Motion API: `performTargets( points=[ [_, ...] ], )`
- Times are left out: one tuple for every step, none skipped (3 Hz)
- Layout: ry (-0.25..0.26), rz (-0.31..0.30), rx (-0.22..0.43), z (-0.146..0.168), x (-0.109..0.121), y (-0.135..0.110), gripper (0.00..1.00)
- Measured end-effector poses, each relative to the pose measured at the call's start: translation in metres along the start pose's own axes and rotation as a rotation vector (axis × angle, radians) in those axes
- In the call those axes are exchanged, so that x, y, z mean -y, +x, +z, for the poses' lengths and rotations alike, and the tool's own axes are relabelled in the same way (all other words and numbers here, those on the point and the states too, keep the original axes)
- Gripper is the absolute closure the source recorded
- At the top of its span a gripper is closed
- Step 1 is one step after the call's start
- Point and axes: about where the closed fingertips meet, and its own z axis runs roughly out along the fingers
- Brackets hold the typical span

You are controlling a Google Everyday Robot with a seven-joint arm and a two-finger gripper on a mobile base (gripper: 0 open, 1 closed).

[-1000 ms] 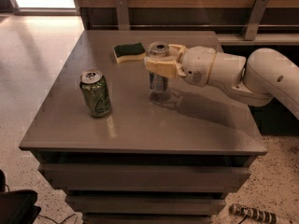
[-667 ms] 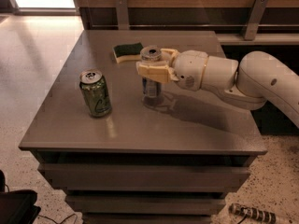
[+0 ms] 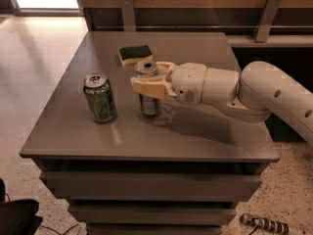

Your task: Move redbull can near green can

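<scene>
The green can (image 3: 100,97) stands upright on the left part of the grey table (image 3: 195,126). The redbull can (image 3: 146,93), slim and silver with blue patches, stands upright just to its right with a small gap between them. My gripper (image 3: 149,81) reaches in from the right and is shut on the redbull can, with cream fingers (image 3: 148,88) around its upper half. The can's base sits at or just above the tabletop.
A green-and-yellow sponge (image 3: 135,54) lies behind the cans toward the table's back. A wooden wall with metal brackets (image 3: 128,12) runs behind the table. The white arm (image 3: 254,94) spans the table's right side. A striped object (image 3: 264,224) lies on the floor at lower right.
My gripper has carried the redbull can to the left across the table, closer to the green can. The green can and sponge have not moved.
</scene>
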Motion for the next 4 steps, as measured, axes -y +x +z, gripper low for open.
performTargets(
  points=[
    [-0.042, 0.008, 0.002, 0.007, -0.012, 0.004, 1.0],
    [-0.087, 0.008, 0.004, 0.015, -0.021, 0.007, 1.0],
    [-0.118, 0.001, -0.004, 0.02, -0.025, 0.012, 1.0],
    [-0.121, 0.0, -0.004, 0.022, -0.027, 0.011, 0.82]
  ],
)
